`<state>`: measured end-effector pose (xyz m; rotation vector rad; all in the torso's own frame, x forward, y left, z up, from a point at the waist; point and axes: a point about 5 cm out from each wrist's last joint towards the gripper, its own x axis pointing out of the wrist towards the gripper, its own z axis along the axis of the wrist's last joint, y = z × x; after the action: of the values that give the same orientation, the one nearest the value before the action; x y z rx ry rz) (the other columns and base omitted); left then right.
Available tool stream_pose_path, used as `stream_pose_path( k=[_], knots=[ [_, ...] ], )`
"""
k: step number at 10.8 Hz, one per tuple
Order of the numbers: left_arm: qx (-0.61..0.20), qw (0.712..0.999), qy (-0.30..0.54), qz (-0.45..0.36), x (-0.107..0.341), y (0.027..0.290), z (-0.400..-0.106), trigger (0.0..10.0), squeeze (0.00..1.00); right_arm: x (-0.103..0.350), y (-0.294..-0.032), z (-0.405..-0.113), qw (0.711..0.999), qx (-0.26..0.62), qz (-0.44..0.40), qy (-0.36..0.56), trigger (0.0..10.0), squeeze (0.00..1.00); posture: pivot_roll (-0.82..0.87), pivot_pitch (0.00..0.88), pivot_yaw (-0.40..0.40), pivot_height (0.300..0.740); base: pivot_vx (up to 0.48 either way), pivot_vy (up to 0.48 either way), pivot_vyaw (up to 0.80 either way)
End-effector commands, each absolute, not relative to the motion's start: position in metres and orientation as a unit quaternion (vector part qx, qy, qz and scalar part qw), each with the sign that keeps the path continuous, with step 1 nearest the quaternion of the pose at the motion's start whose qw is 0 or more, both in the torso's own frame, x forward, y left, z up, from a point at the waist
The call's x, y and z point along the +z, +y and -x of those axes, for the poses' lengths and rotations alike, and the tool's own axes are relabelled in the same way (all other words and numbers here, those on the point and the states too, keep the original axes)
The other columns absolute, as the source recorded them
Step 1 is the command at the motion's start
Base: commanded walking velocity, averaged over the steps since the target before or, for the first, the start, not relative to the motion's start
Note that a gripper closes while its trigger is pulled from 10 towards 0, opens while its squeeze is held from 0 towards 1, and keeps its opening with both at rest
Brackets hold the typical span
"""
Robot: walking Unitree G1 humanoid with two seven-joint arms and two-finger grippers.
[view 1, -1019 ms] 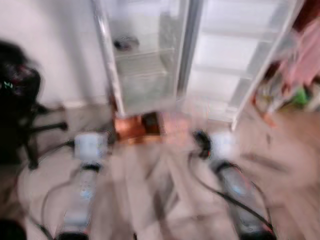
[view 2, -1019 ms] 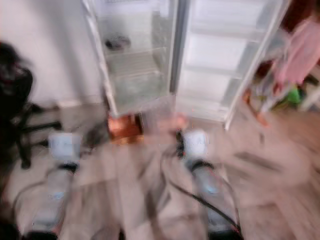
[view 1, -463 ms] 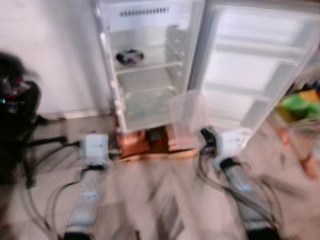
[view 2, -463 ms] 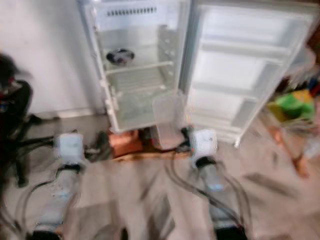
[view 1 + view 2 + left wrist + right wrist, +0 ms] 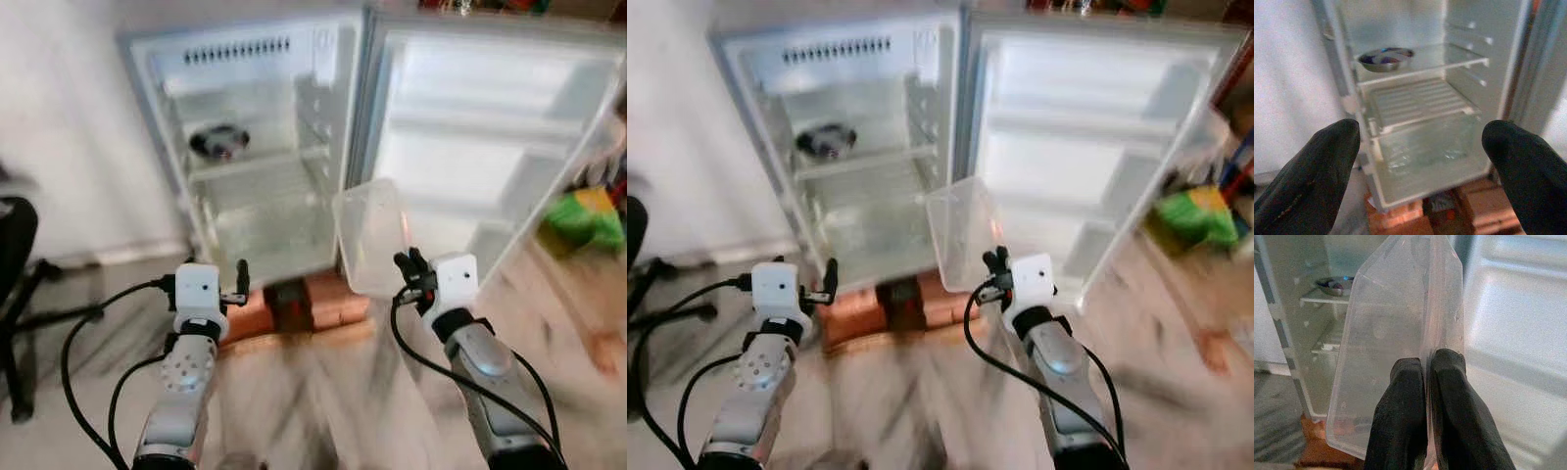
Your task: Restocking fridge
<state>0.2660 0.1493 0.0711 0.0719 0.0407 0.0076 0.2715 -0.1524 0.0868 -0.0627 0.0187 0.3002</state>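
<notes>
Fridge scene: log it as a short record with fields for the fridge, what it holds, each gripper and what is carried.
fridge: open fridge, door swung wide, standing on bricks
contents: a dark bowl on the upper glass shelf; clear drawer at the bottom
right gripper: right gripper, fingers pinched on the wall of the clear plastic container, held up before the fridge
left gripper: left gripper, fingers spread wide, holding nothing, aimed at the fridge interior
door shelves: look bare

Clear plastic container [image 5: 370, 236] held upright before the open fridge [image 5: 257, 162].
</notes>
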Motion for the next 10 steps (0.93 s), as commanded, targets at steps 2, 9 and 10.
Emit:
stream_pose_path(
  k=[2, 9, 10],
  knots=[
    [0.015, 0.998, 0.028, -0.049, 0.0684, 0.1576, -0.2648, 10.0, 0.00, 0.0925, -0.1429, -0.2732, 0.986, 0.163, 0.024, -0.005, 10.0, 0.00, 0.12, 0.062, -0.019, 0.740, 0.426, 0.000, 0.58],
    [0.017, 0.998, 0.031, -0.052, 0.0684, 0.1568, -0.2634, 10.0, 0.00, 0.0894, -0.1412, -0.2728, 0.985, 0.170, 0.022, 0.000, 10.0, 0.00, 0.13, 0.069, -0.015, 0.740, 0.154, 0.000, 0.62],
    [0.017, 0.998, 0.029, -0.053, 0.0688, 0.1563, -0.2633, 10.0, 0.00, 0.0894, -0.1414, -0.2726, 0.985, 0.171, 0.021, -0.001, 10.0, 0.00, 0.13, 0.068, -0.015, 0.740, 0.000, 0.000, 0.71]
  ],
)
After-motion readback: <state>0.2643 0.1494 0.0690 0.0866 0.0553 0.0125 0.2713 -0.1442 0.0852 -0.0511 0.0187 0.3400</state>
